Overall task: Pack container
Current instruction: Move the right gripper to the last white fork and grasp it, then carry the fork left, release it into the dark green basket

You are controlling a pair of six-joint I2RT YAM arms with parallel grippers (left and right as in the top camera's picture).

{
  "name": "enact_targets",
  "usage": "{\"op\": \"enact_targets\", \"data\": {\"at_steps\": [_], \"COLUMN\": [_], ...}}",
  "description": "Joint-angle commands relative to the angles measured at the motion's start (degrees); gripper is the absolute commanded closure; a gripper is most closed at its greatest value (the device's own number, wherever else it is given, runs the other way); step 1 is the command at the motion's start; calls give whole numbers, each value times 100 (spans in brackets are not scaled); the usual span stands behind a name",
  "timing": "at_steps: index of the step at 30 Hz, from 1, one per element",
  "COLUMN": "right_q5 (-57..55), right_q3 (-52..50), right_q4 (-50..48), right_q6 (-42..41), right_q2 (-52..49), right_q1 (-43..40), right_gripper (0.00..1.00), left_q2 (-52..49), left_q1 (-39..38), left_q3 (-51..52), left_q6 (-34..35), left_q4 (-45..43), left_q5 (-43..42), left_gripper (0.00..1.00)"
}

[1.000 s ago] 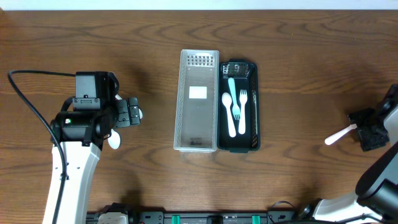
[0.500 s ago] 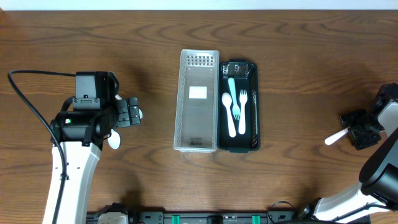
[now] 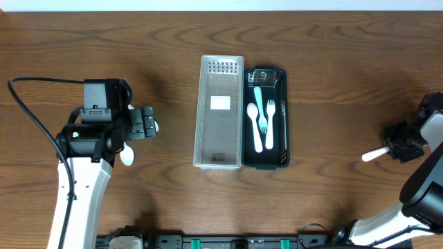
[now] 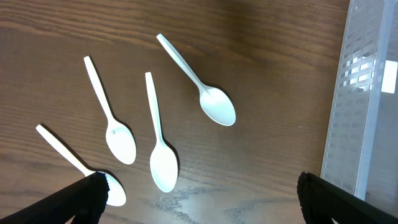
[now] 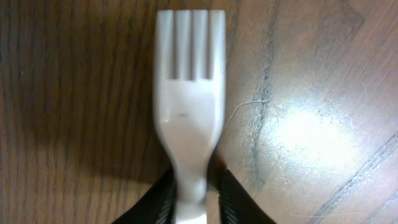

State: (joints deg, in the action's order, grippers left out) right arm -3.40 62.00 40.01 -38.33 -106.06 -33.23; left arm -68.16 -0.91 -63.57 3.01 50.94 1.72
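The right fingers [image 5: 158, 205] were still closing on the narrow neck of a white fork [image 5: 190, 99], just behind its head. The tines pointed out ahead of them, over the desk [image 3: 332, 76]. Gripping at the neck would probably keep the light plastic from swinging and leave the head free to go in first. In the overhead view this arm sat at the far right edge of the scene. The fork stuck out to the left, toward the black container [image 3: 282, 160], which lay well apart from it in the middle of the desk. Some teal and white cutlery [image 3: 261, 124] already lay lengthwise inside, so the fork would likely need to be turned to lie the same way in whatever room remained. A clear tray [image 3: 219, 111] lay touching the container's left side, perhaps its lid, though that could not be told. It was out of the right arm's line, and only bare wood lay between fork and container. The left fingers [image 4: 81, 202] were spread wide and held nothing, poised over four white spoons [image 4: 163, 165] scattered on the left part of the desk. The spoons lay at slightly different angles and close together, so picking one without nudging its neighbour looked delicate. The clear tray stood between those spoons and the container.
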Motion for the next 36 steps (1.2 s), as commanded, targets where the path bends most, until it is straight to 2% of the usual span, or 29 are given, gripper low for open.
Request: {"op": "enact_targets", "data": {"at_steps": [1, 6, 10, 15, 26, 36], "right_q5": [-22, -20, -28, -79, 9, 66], "right_q3": [83, 83, 90, 380, 2247, 2446], "right_q4": [-7, -52, -179, -151, 857, 868], "right_q6": [-15, -7, 490, 1043, 1596, 1589], "right_q2": [-94, -94, -63, 142, 610, 376], "right_q1": [31, 33, 107, 507, 3062, 5143], "right_gripper": [80, 84, 88, 88, 88, 86], "left_q2": [-33, -33, -33, -33, -33, -33], "left_q1": [-2, -2, -2, -2, -2, -2], "left_q3": [-79, -79, -79, -79, -79, -79], "left_q6": [31, 31, 31, 31, 31, 31], "left_q4": [-2, -2, -2, -2, -2, -2], "left_q5": [44, 44, 44, 44, 44, 44], "left_gripper": [1, 1, 1, 2, 2, 2]}}
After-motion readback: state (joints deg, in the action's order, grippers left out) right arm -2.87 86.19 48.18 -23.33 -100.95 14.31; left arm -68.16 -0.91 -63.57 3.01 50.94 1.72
